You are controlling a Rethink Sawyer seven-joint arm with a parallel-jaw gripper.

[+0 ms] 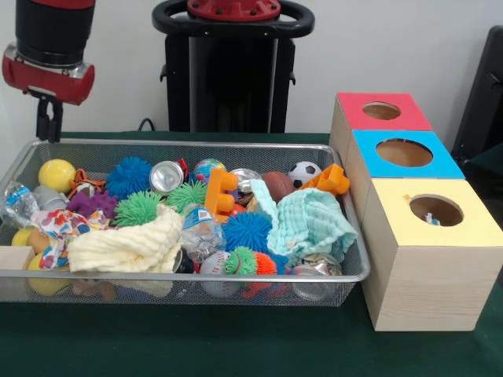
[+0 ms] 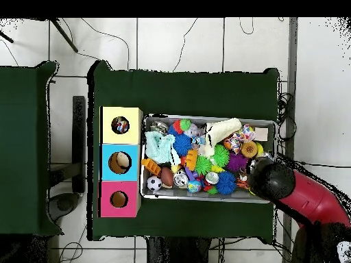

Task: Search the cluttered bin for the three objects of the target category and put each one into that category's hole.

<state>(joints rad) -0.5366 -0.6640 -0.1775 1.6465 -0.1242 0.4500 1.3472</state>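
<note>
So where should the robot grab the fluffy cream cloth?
Best from straight above, pinching the raised fold along the top of the cream knitted cloth. It lies heaped on the other toys at the front of the wire bin, near the rim, so the top is bare while its sides press against the dotted cloth and a bottle.

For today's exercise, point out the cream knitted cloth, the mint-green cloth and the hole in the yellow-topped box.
cream knitted cloth [image 1: 126, 247], front view, middle of its folded top.
mint-green cloth [image 1: 314, 224], front view, centre of its crumpled surface.
hole in the yellow-topped box [image 1: 436, 210], front view, dark opening's middle.
</note>
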